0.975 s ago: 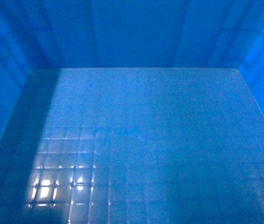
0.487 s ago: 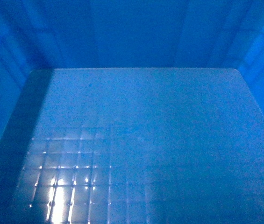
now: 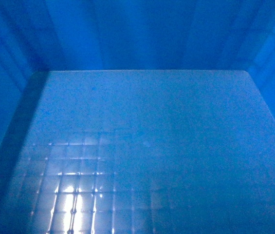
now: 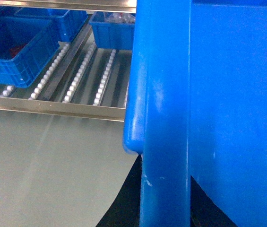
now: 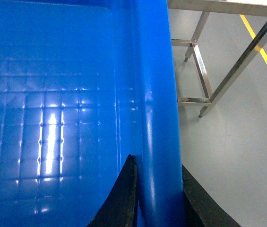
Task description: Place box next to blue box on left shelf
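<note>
The box (image 3: pixel 147 146) fills the head view, which shows only its glossy gridded floor and inner walls. My left gripper (image 4: pixel 165 189) is shut on the box's left rim, its dark fingers on either side of the blue wall (image 4: pixel 232 94). My right gripper (image 5: pixel 158 163) is shut on the right rim, one finger inside the box (image 5: pixel 53 94) and one outside. The left shelf (image 4: pixel 81 75), rows of white rollers between grey rails, lies ahead to the left in the left wrist view. A large blue box (image 4: pixel 15 47) sits on its left part. Bare rollers lie between that box and the held one.
Two more blue bins (image 4: pixel 112 30) (image 4: pixel 67 19) stand further back on the rollers. The shelf's front metal rail (image 4: pixel 53 106) borders grey floor (image 4: pixel 43 165). A steel frame with legs (image 5: pixel 209 71) and a yellow floor line (image 5: pixel 265 52) lie to the right.
The bright reflection on the box floor has slid right and toward the near edge, and the dark shadow along the left side has narrowed. Both grips look unchanged.
</note>
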